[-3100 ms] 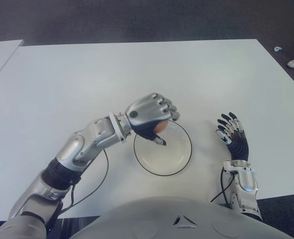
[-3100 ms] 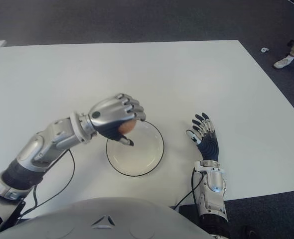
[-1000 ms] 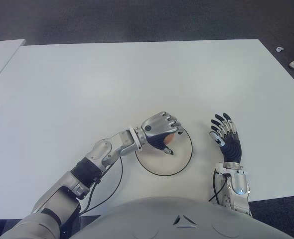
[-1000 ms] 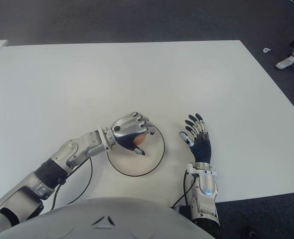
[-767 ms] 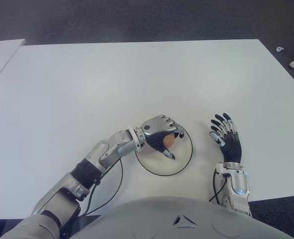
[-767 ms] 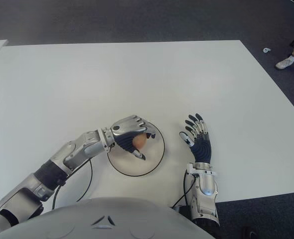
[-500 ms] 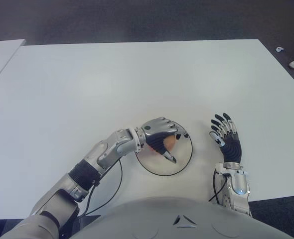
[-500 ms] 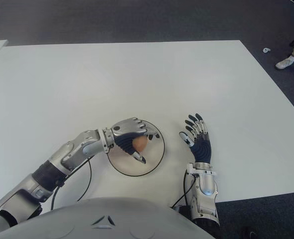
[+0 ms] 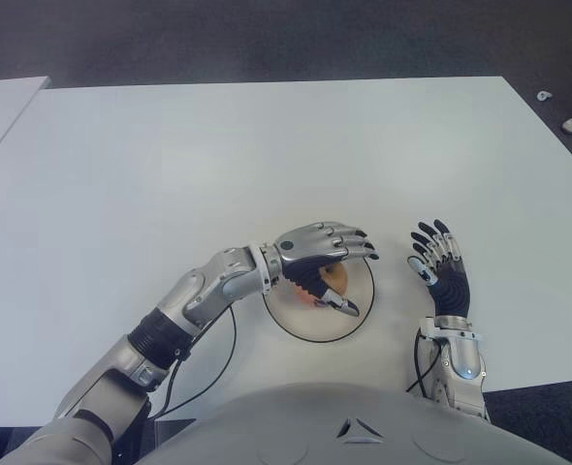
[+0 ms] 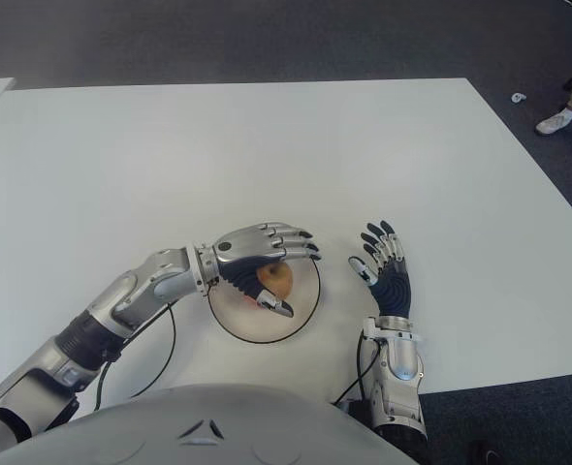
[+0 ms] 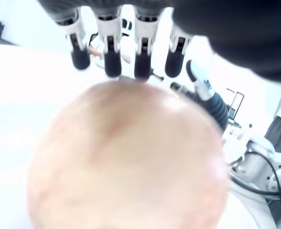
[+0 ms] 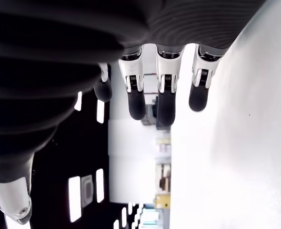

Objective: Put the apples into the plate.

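apple [image 9: 333,278] sits in the plate [image 9: 350,325], about in the middle of it, under the left hand [image 9: 317,259]. fingers [image 9: 349,239] stretched out flat over the top w/ thumb tip low on the near side; left wrist view shows the fingertips straight and clear of the skin, so the hand looks spread and no longer gripping. can't tell if the palm touches the fruit.

step in hand, as i read it: release + clear out. to do it well: lift straight up first, don't sweep sideways, since the thumb is close beside the apple and could nudge it into a roll. plate rim is shallow, so a bump toward the far edge might send it out. keep fingers spread till well above the fruit, then pull the arm back toward the robot's left.

right hand [image 9: 439,270] shows just right of the plate, over the white table [image 9: 267,155], fingers extended, holding nothing. idle.

only one apple visible; no others on the table, so can't say if more are due.
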Controlling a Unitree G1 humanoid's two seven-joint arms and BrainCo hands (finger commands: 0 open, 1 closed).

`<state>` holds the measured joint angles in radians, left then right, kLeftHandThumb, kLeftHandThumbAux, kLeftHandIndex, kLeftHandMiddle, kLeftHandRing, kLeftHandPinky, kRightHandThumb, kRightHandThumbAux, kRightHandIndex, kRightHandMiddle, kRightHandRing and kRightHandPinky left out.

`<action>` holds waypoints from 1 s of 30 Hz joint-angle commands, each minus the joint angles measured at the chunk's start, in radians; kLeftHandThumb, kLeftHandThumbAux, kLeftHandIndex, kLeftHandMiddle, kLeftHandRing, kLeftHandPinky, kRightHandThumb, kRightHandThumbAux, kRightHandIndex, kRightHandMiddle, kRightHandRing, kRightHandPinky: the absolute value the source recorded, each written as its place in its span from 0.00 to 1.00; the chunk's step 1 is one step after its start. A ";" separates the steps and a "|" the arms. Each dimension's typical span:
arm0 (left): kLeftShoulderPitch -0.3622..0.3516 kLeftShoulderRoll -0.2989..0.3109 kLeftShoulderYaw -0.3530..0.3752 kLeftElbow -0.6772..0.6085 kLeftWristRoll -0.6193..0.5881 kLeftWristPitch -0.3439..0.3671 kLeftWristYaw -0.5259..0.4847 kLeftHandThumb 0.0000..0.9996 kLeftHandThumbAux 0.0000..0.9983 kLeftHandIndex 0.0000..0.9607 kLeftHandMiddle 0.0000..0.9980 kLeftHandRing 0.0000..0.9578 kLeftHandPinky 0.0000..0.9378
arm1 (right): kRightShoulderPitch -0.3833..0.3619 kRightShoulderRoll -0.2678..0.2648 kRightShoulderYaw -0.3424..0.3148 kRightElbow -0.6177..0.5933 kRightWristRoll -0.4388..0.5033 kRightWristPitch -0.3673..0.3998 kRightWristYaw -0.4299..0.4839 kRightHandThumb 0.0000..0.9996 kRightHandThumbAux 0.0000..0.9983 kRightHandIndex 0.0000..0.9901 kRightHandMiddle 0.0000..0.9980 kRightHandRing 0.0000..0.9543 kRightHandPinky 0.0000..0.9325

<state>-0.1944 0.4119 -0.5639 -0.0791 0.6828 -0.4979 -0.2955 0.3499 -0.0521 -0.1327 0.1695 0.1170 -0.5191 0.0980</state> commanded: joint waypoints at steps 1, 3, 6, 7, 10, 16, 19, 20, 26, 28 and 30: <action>0.006 0.014 0.007 -0.019 0.020 0.019 -0.027 0.17 0.17 0.02 0.04 0.02 0.06 | 0.057 0.017 0.013 0.090 -0.008 0.103 -0.003 0.31 0.62 0.07 0.16 0.18 0.15; 0.006 0.016 0.010 -0.029 0.021 0.026 -0.030 0.17 0.18 0.01 0.02 0.01 0.05 | 0.057 0.016 0.014 0.090 -0.009 0.104 -0.004 0.31 0.62 0.06 0.16 0.17 0.15; 0.003 0.023 0.019 -0.035 0.031 0.035 -0.027 0.17 0.18 0.00 0.01 0.00 0.02 | 0.053 0.020 0.013 0.095 -0.008 0.103 -0.006 0.31 0.62 0.06 0.16 0.17 0.15; 0.001 0.025 0.023 -0.036 0.034 0.037 -0.025 0.17 0.18 0.00 0.00 0.00 0.01 | 0.052 0.021 0.013 0.097 -0.008 0.103 -0.007 0.31 0.62 0.07 0.16 0.17 0.16; -0.007 0.034 0.038 -0.035 0.046 0.038 -0.010 0.17 0.18 0.00 0.00 0.00 0.00 | 0.050 0.022 0.012 0.099 -0.008 0.104 -0.011 0.32 0.61 0.07 0.16 0.18 0.18; -0.064 0.064 0.142 -0.017 0.008 0.022 0.032 0.15 0.18 0.00 0.00 0.00 0.00 | 0.043 0.024 0.012 0.114 -0.016 0.104 -0.022 0.32 0.61 0.06 0.16 0.19 0.20; -0.102 0.077 0.207 -0.017 -0.032 0.033 0.028 0.15 0.18 0.01 0.01 0.00 0.02 | 0.039 0.025 0.013 0.125 -0.021 0.102 -0.026 0.32 0.62 0.07 0.17 0.20 0.22; -0.107 0.078 0.218 -0.017 -0.038 0.035 0.025 0.15 0.18 0.02 0.01 0.00 0.03 | 0.038 0.025 0.013 0.126 -0.022 0.102 -0.027 0.32 0.62 0.07 0.18 0.20 0.22; -0.040 0.004 0.285 -0.023 -0.116 0.089 0.099 0.20 0.21 0.05 0.07 0.05 0.11 | 0.028 0.031 0.014 0.148 -0.008 0.086 -0.015 0.32 0.61 0.08 0.18 0.21 0.24; -0.027 -0.023 0.322 0.026 -0.179 0.058 0.155 0.22 0.24 0.09 0.14 0.13 0.19 | 0.022 0.034 0.013 0.161 -0.003 0.076 -0.010 0.33 0.61 0.08 0.18 0.21 0.23; -0.012 -0.042 0.352 0.085 -0.226 0.004 0.210 0.23 0.28 0.15 0.19 0.17 0.23 | 0.017 0.035 0.013 0.171 -0.005 0.068 -0.010 0.33 0.61 0.08 0.18 0.21 0.22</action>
<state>-0.2546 0.4055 -0.2584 -0.0849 0.5393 -0.4465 -0.1645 0.3177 -0.0512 -0.1330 0.1933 0.1073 -0.5205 0.0843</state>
